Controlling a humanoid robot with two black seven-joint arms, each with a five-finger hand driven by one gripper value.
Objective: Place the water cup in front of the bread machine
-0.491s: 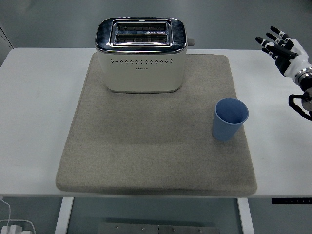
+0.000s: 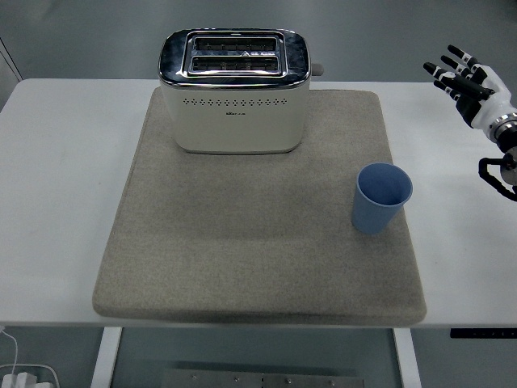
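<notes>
A blue water cup [image 2: 380, 197] stands upright and empty on the right side of a grey mat [image 2: 258, 234]. The cream and chrome bread machine [image 2: 233, 90] sits at the mat's far edge, left of centre, with its slots facing up. My right hand [image 2: 464, 81] hovers at the far right of the picture, above the table and well right of and beyond the cup, with its fingers spread and holding nothing. My left arm is out of view.
The white table [image 2: 65, 186] extends on both sides of the mat. A white cable and plug [image 2: 20, 376] lie on the floor at the bottom left, below the table's near edge.
</notes>
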